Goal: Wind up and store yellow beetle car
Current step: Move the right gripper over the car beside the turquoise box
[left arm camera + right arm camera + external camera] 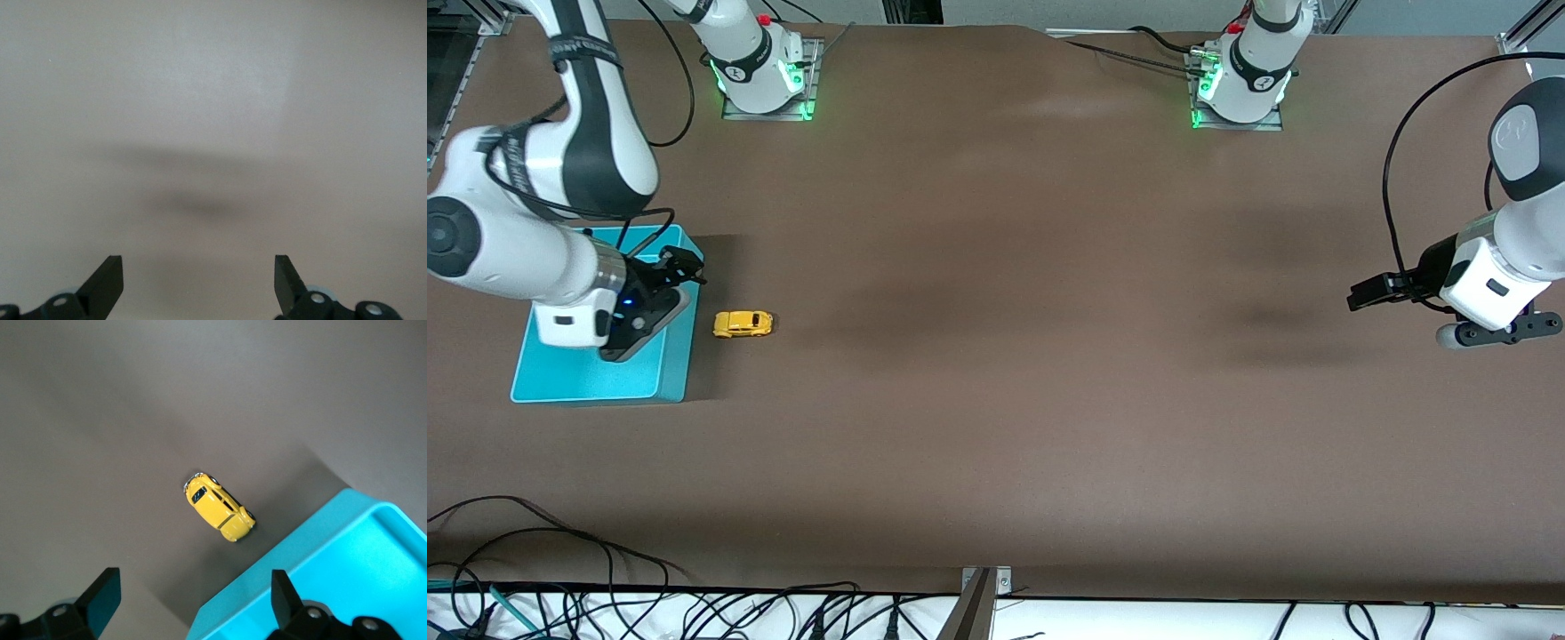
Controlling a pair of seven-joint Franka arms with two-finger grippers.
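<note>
Resting unmarked, yellow beetle car (743, 324), beside turquoise bin (596, 378)

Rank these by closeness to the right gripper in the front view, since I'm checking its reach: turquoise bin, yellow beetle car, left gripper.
1. Turquoise bin: directly under the right gripper.
2. Yellow beetle car: on the table beside the bin, toward the left arm's end.
3. Left gripper: open, waiting over the left arm's end of the table.

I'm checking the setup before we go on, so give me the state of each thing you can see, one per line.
yellow beetle car: upright on its wheels on the table, beside the bin, not held
turquoise bin: open-topped, nothing seen inside
right gripper: open, over the bin's edge
left gripper: open, over bare table, waiting
</note>
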